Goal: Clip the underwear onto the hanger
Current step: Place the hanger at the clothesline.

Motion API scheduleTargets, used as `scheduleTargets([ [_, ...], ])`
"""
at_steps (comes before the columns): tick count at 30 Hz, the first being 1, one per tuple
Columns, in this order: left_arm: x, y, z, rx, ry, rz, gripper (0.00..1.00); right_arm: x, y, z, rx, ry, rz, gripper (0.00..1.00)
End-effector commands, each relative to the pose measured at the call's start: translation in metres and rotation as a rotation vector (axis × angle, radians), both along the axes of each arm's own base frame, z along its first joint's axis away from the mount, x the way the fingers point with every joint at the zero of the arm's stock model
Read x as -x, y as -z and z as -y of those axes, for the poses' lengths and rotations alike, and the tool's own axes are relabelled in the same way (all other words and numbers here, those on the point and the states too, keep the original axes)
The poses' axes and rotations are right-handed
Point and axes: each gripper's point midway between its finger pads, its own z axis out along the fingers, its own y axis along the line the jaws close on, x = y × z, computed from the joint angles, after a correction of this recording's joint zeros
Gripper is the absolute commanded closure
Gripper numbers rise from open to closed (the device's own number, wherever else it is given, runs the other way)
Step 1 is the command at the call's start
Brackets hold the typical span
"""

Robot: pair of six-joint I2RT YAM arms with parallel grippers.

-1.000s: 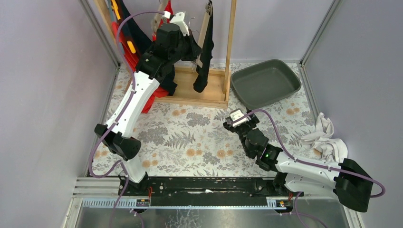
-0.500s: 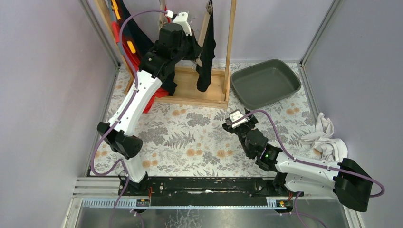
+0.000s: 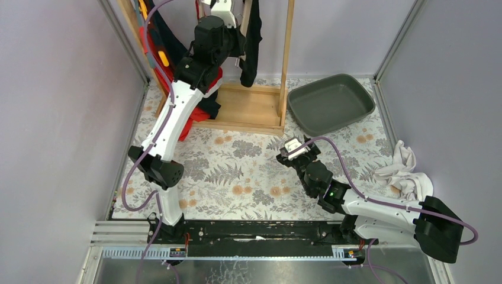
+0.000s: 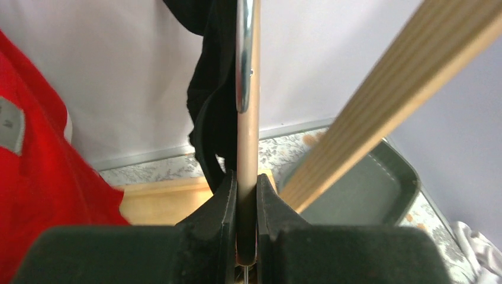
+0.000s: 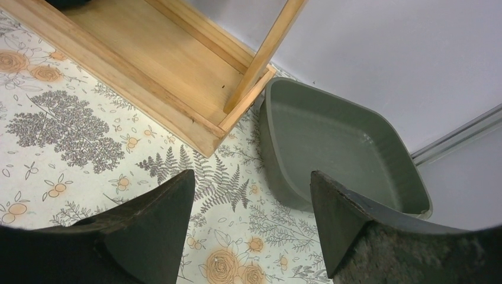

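Observation:
My left gripper [image 4: 247,183] is shut on the lower end of a tan hanger [image 4: 247,142], seen edge-on, with a shiny metal clip [image 4: 244,53] at its top. Black underwear [image 4: 210,112] hangs along the hanger's left side, from the clip down to my fingers. From above, the left arm reaches high into the wooden rack [image 3: 254,112], and the underwear [image 3: 251,41] dangles beside the left gripper [image 3: 235,36]. My right gripper [image 5: 251,177] is open and holds nothing, low over the floral table near the middle [image 3: 290,155].
A grey bin [image 3: 331,103] sits at the back right, just past my right fingers. Red and dark garments [image 3: 160,59] hang at the rack's left side. The rack's upright post [image 3: 288,53] stands right of the underwear. A white cloth pile [image 3: 405,171] lies at the right wall.
The left arm has lifted the hanger and underwear higher and further back inside the rack. The right arm has not moved.

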Motion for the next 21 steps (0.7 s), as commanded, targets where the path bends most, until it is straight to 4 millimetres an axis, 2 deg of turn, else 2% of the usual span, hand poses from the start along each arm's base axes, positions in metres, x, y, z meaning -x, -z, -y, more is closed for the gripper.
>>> scheduleTargets([
  [1, -0.024, -0.049, -0.022, 0.041, -0.07, 0.201, 1.0, -0.002, -0.006, -0.004, -0.056, -0.014, 0.017, 0.23],
  [9, -0.038, -0.072, -0.028, 0.072, -0.09, 0.309, 1.0, -0.005, 0.003, -0.007, -0.044, -0.019, 0.0, 0.23],
  [17, -0.047, -0.078, -0.027, 0.065, -0.095, 0.351, 1.0, -0.008, 0.011, -0.012, -0.037, -0.032, -0.021, 0.23],
  [21, -0.06, -0.072, -0.031, 0.058, -0.111, 0.333, 1.0, -0.009, 0.011, -0.012, -0.037, -0.031, -0.023, 0.23],
])
